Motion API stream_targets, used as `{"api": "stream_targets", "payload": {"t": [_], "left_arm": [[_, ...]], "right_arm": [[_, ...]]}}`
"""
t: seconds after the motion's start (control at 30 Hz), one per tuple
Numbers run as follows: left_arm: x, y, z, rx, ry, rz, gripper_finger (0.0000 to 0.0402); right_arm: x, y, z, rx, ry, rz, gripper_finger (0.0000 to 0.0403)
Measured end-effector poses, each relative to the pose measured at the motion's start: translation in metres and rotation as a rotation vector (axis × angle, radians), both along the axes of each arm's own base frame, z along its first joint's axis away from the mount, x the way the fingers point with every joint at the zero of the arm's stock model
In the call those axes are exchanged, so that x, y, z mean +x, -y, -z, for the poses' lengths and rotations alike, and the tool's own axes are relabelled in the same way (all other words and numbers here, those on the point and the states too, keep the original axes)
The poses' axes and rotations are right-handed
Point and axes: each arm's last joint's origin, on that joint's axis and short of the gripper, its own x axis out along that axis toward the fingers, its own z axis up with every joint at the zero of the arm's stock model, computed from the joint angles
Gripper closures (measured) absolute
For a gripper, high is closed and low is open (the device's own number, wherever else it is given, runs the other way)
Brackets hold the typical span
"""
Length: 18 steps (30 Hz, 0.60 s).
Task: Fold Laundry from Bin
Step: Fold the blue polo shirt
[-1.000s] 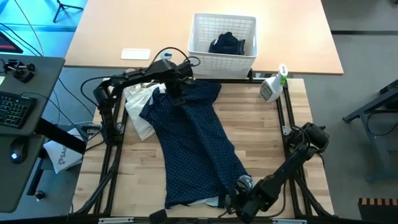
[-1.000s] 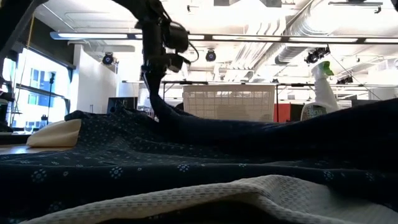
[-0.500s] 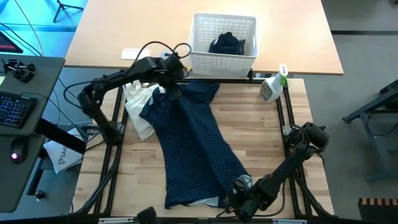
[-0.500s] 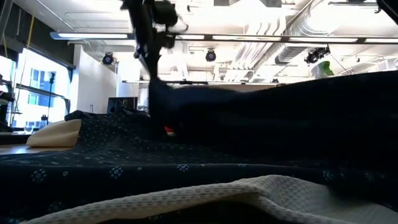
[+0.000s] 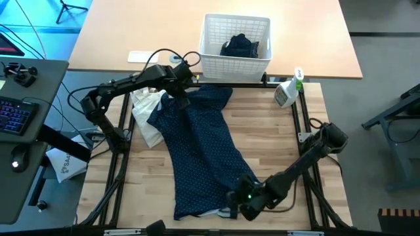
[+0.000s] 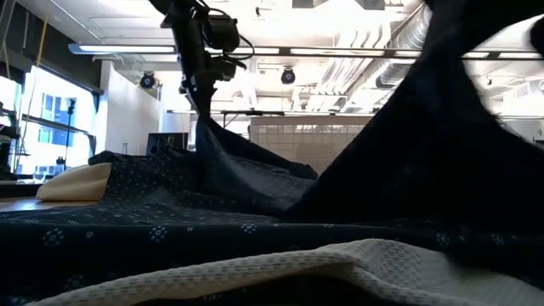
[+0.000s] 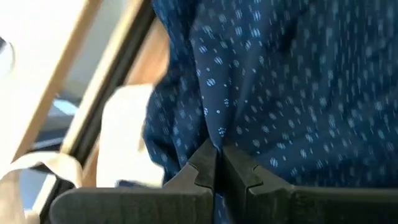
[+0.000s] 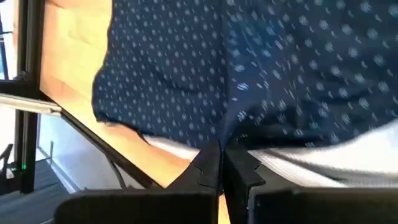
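Where the high view lays out the whole table, the navy dotted shirt (image 5: 203, 154) runs lengthwise down the wooden top, from just in front of the bin (image 5: 235, 46) to the near edge. Left gripper (image 5: 182, 99) pinches the shirt's far end; right gripper (image 5: 244, 200) pinches its near end. Only the wrist views show each grip up close: the left gripper's fingers (image 7: 202, 168) are pressed together on a fold of dotted cloth, the right gripper's fingers (image 8: 208, 163) likewise, with a white lining edge (image 8: 323, 158) showing beneath. Low view alone shows the cloth lifted into peaks at both ends. A dark garment (image 5: 239, 46) lies in the bin. Cream cloth bag (image 5: 146, 111) beside the shirt; spray bottle (image 5: 287, 90) near the bin, its label unreadable.
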Motion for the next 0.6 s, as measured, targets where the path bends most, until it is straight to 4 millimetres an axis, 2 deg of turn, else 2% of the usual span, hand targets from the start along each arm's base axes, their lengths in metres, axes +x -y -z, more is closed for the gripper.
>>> {"api": "stream_targets", "payload": {"t": [0.1,0.17,0.27,0.37,0.5,0.6], "left_arm": [[-0.004,0.003,0.008,-0.024,-0.057,0.025,0.0401],[-0.008,0.004,0.019,-0.043,-0.099,0.030,0.0401],[-0.017,0.007,0.031,-0.091,-0.177,0.026,0.0401],[-0.020,0.009,0.036,-0.102,-0.205,0.026,0.0401],[-0.021,0.007,0.033,-0.107,-0.194,0.030,0.0396],[-0.024,0.003,0.031,-0.147,-0.176,0.033,0.0369]], "right_arm": [[0.012,0.005,0.010,0.008,0.015,-0.036,0.0403],[0.020,0.005,0.023,0.017,0.030,-0.070,0.0403],[0.030,-0.001,0.040,0.088,0.064,-0.141,0.0403],[0.034,-0.008,0.052,0.129,0.068,-0.185,0.0403],[0.032,-0.009,0.056,0.131,0.048,-0.165,0.0389],[0.031,-0.009,0.051,0.138,0.047,-0.168,0.0351]]}}
